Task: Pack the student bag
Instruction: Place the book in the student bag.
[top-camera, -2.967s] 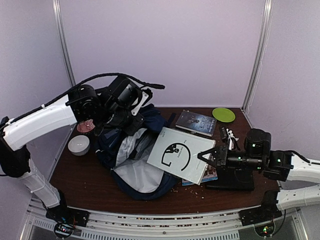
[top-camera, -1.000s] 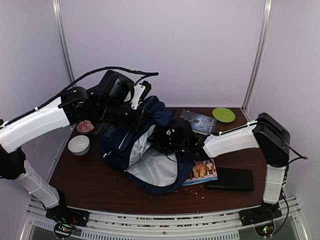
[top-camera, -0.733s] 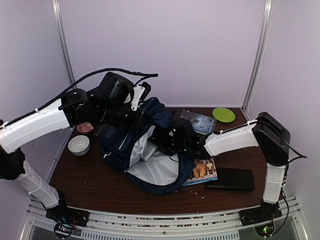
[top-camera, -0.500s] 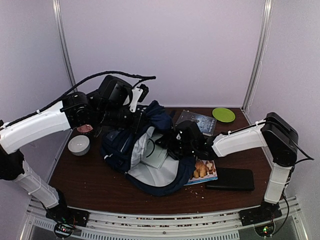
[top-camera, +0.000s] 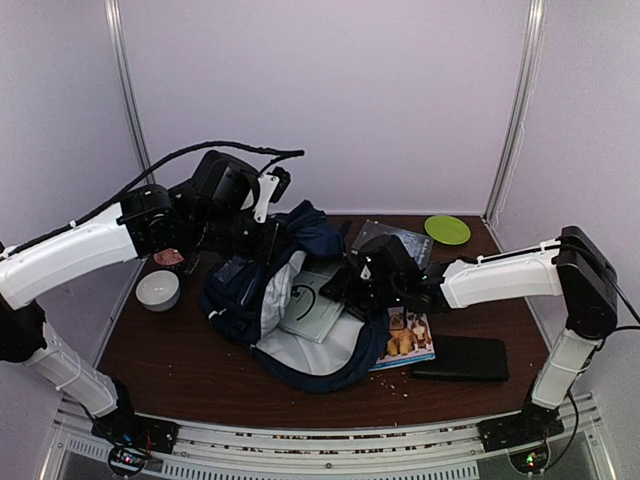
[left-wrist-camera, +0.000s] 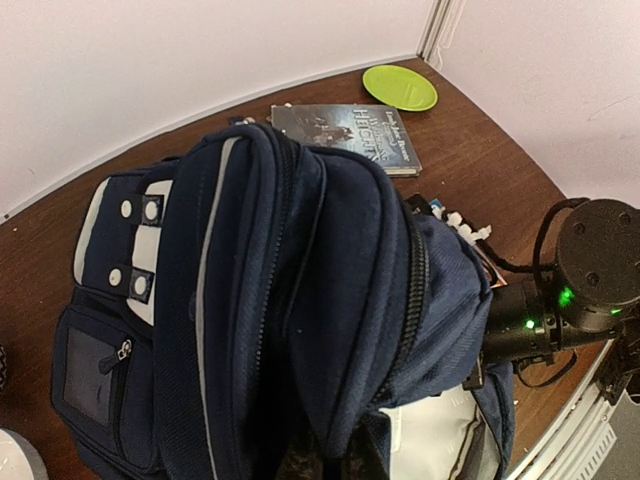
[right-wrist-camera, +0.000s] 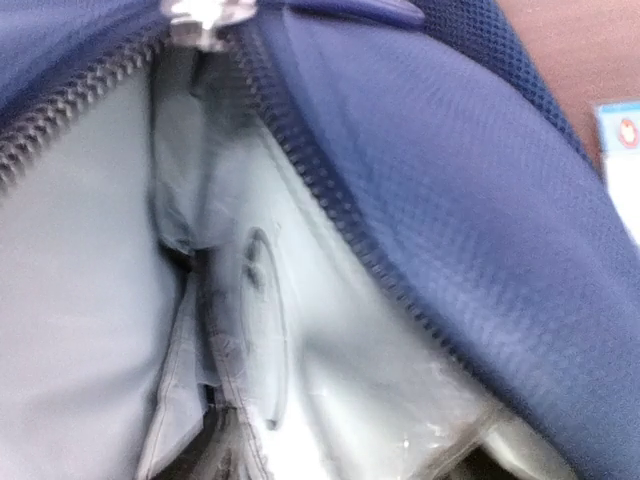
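Student bag (top-camera: 235, 292) lies open centre-left on the table, a white book (top-camera: 315, 308) in its mouth. Bowl (top-camera: 157, 290) at left; green plate (top-camera: 447, 229) and black case (top-camera: 465, 357) at right. Left gripper (top-camera: 268, 238), arm arched over, pinches the bag's top upward. Right gripper (top-camera: 342, 289) reaches into the opening; its grip cannot be told.

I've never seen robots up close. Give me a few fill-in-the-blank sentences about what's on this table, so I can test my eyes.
1. The small plate at the table's far corner is ___ in colour.
2. The white book with the black circle lies ___ the open student bag.
3. The bowl standing beside the bag is ___ in colour.
Missing words: green; inside; white.
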